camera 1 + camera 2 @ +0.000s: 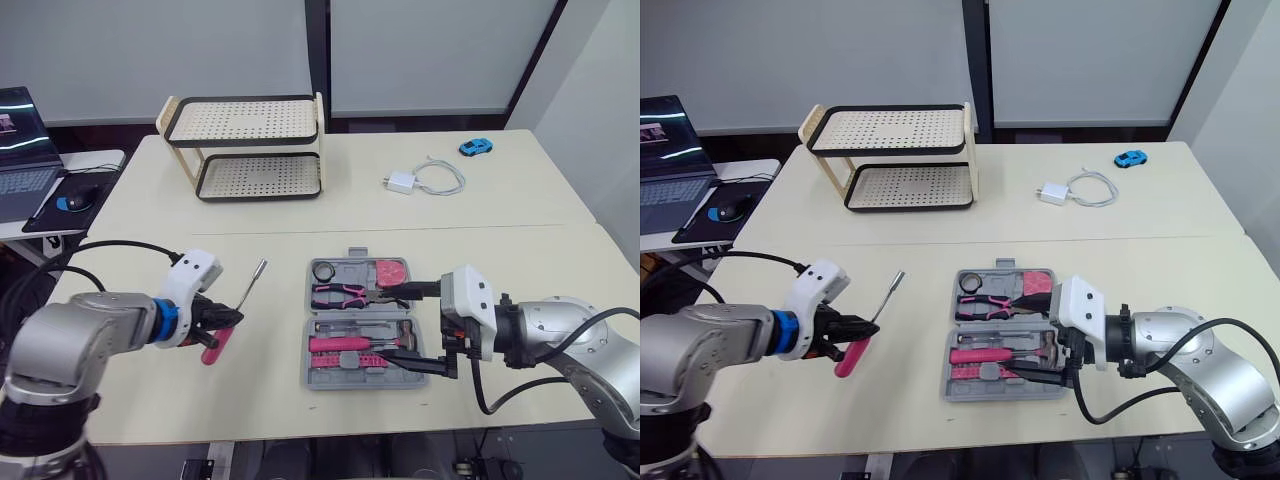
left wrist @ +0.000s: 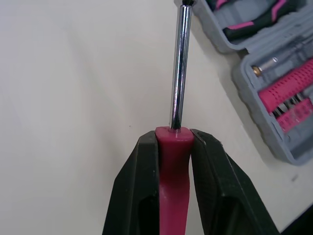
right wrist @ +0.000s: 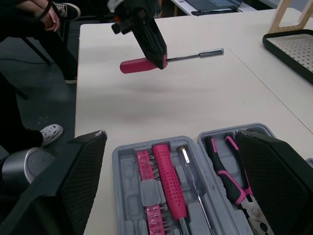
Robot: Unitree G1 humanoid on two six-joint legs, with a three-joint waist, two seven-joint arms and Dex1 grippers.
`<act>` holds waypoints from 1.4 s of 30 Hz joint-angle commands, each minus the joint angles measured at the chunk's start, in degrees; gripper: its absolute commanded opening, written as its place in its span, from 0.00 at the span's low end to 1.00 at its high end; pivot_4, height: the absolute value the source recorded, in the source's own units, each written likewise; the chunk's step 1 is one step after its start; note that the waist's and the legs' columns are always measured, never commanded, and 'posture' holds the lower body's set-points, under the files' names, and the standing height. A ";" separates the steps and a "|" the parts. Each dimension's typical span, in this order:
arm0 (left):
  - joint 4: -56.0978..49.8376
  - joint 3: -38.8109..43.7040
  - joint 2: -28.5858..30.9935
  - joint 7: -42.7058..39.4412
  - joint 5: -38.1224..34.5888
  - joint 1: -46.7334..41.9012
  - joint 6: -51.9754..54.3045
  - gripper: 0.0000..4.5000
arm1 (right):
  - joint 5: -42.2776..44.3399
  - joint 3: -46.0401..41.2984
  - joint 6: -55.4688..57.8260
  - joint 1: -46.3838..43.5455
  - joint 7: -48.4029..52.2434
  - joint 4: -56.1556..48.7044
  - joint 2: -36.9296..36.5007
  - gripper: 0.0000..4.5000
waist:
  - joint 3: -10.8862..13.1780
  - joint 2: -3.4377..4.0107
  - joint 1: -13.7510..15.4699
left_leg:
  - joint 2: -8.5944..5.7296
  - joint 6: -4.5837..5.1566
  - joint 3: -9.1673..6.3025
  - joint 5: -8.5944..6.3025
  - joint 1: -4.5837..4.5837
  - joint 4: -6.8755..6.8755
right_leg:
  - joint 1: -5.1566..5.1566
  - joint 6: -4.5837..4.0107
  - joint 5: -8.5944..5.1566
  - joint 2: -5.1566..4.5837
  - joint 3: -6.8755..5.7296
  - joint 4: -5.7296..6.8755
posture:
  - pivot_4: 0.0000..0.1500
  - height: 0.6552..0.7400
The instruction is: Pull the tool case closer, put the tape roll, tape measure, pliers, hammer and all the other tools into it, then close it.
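Tool case point(image 1: 352, 381) between right gripper point(image 1: 382, 328) fingers

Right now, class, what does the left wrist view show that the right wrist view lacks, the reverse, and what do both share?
Left wrist view: a look along the left end effector, its two black fingers shut on the pink-handled chrome driver where handle meets shaft. Right wrist view: the right end effector, open at the grey plastic tool case; a person's white shoe; the beige perforated rack. Shared: the driver and the case.

Silver arms point(image 1: 70, 335), white wrist housings point(image 1: 470, 300), black cables point(image 1: 110, 245), black-fingered claws point(image 1: 232, 322) point(image 1: 390, 326).
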 commanded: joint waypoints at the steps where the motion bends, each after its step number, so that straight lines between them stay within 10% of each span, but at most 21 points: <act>1: -0.89 -0.99 -5.79 8.19 3.50 0.19 0.92 0.13 | 0.52 -0.38 -0.22 0.48 -0.35 -2.94 -0.48 1.00 | 0.00 -0.01 0.10 | 0.00 -0.02 0.00 0.00 0.00 0.01 | 0.00 0.00 0.00 0.00 0.00 0.00 | 1.00 1.00; 25: 7.25 -12.67 -12.82 16.00 7.94 3.08 -12.94 0.13 | 0.99 0.11 1.58 -0.26 -2.80 -4.11 -0.16 1.00 | -0.03 0.03 0.67 | -0.10 -0.10 0.06 -0.04 0.01 0.00 | 0.01 -0.02 0.00 -0.11 0.07 -0.07 | 1.00 1.00; 36: 0.79 -8.35 -10.14 13.99 5.44 2.48 -8.65 0.95 | 0.60 0.51 0.91 -0.35 -2.05 -3.32 -0.08 1.00 | -0.03 0.02 1.24 | -0.10 -0.10 0.08 -0.03 0.01 0.01 | 0.00 -0.03 0.00 -0.14 0.08 -0.09 | 1.00 1.00; 42: -9.86 2.37 -3.86 8.16 -1.48 2.80 -0.31 1.00 | -0.84 1.81 -1.22 -1.65 -0.21 -0.13 0.49 1.00 | -0.03 0.02 1.04 | -0.08 -0.10 0.10 -0.04 0.02 -0.01 | 0.00 -0.03 0.00 -0.11 0.07 -0.11 | 1.00 1.00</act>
